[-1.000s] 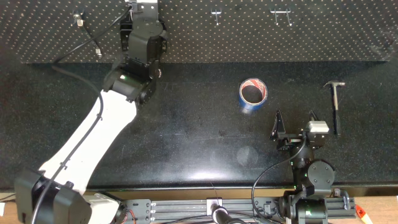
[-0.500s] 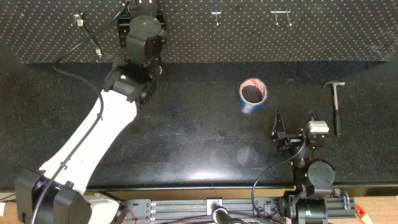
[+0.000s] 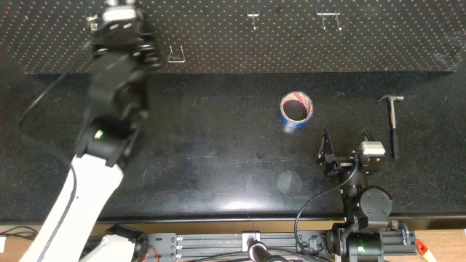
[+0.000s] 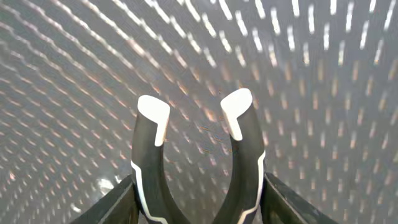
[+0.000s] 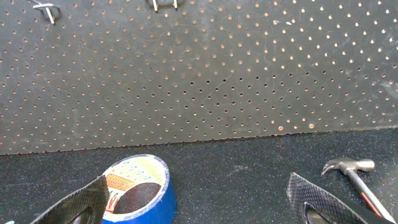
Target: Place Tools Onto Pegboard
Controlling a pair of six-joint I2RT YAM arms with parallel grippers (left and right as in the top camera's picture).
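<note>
A blue roll of tape (image 3: 296,109) lies on the black table to the right of the middle, also close ahead as the tape (image 5: 138,186) in the right wrist view. A small hammer (image 3: 393,124) lies at the far right, its head toward the pegboard (image 3: 291,44); the hammer (image 5: 354,174) also shows past the right fingers. My right gripper (image 3: 344,142) is held above the table, open and empty, between tape and hammer. My left gripper (image 4: 194,115) is raised at the pegboard's upper left, open with nothing between its fingers.
Wire hooks hang on the pegboard: a small hook (image 3: 176,53) left of centre, a second hook (image 3: 253,16) and a third hook (image 3: 329,18) higher up. The left arm (image 3: 109,109) crosses the table's left side. The table's middle is bare black mat.
My left arm has swung quickly to the left along the pegboard, uncovering the small wire hook where its gripper was. The right arm, tape and hammer have not moved.
</note>
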